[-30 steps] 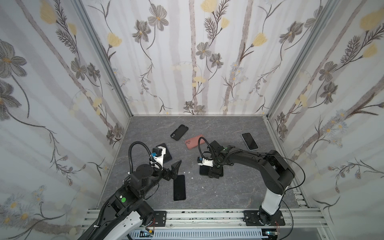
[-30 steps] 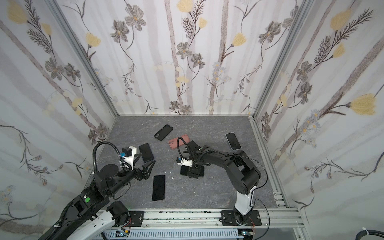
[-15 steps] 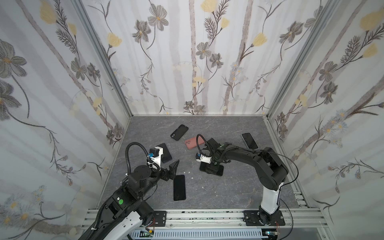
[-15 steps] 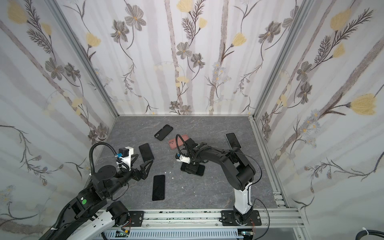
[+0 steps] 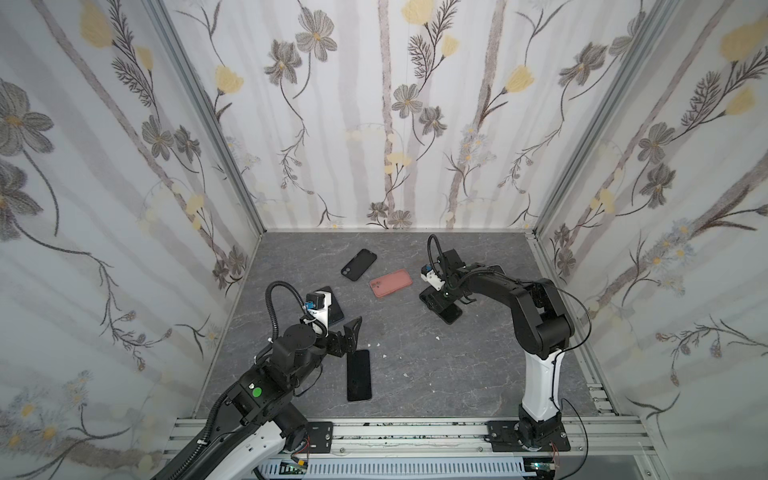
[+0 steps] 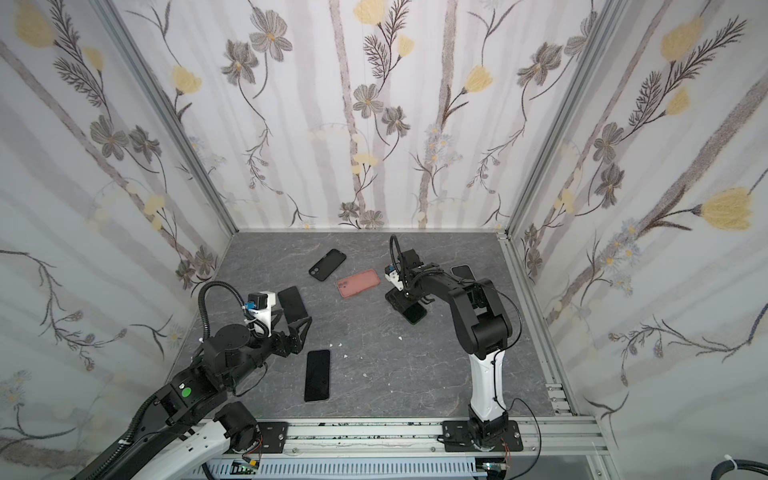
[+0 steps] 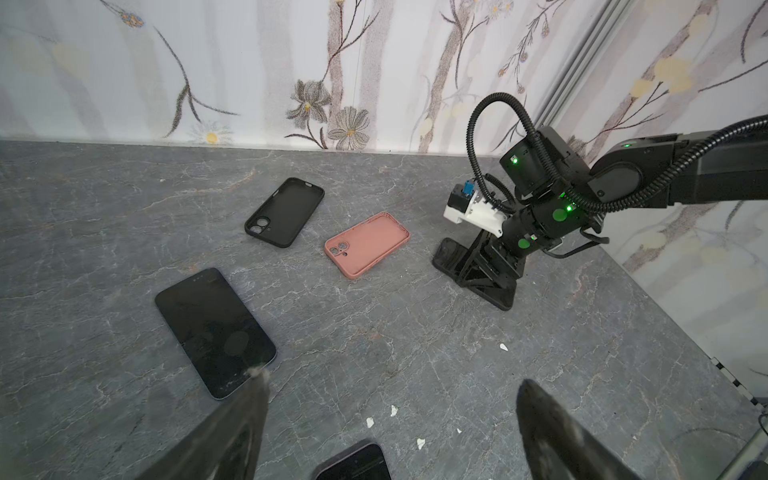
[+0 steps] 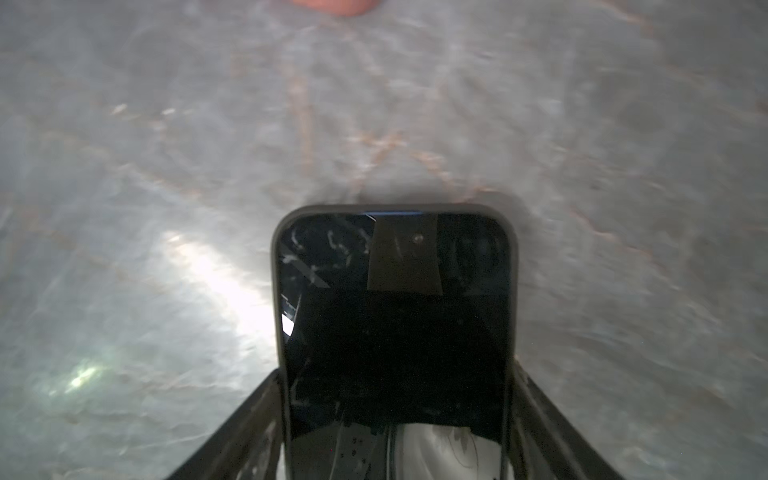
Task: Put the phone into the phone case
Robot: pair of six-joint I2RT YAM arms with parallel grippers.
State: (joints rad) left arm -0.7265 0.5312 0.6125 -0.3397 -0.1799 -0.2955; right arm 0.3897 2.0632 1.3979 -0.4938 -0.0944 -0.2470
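The phone (image 8: 395,311) lies lengthwise between the fingers (image 8: 253,424) of the right end effector (image 5: 444,306), which stands low over the grey surface (image 5: 436,374). Both fingers sit against the phone's long edges, so the end effector is closed to the phone's width and has hold of it. Gripping across the narrow way, near the middle, makes sense here: it leaves both short ends free, so one end can be tucked into a case first. In the left wrist view the phone looks to rest on the surface or barely clear of it; I cannot tell which. A dull rim runs round the screen, and whether that is the phone's own frame or a cover is unclear.

The pink case (image 7: 368,245) lies near the right end effector, on the side toward the left arm, apart from the phone. The black case (image 7: 286,212) lies farther off the same way. Both are hollow side up, so a phone could be lowered in without turning them. The pink one is nearer, so I judge it the likelier target.

The left end effector (image 7: 390,395) hangs above the surface with its fingers spread wide and nothing between them. A second phone (image 7: 214,332) lies just beside one fingertip, and a third phone (image 5: 358,376) just under it. Kept back there, it leaves the right arm room and could steady a case.
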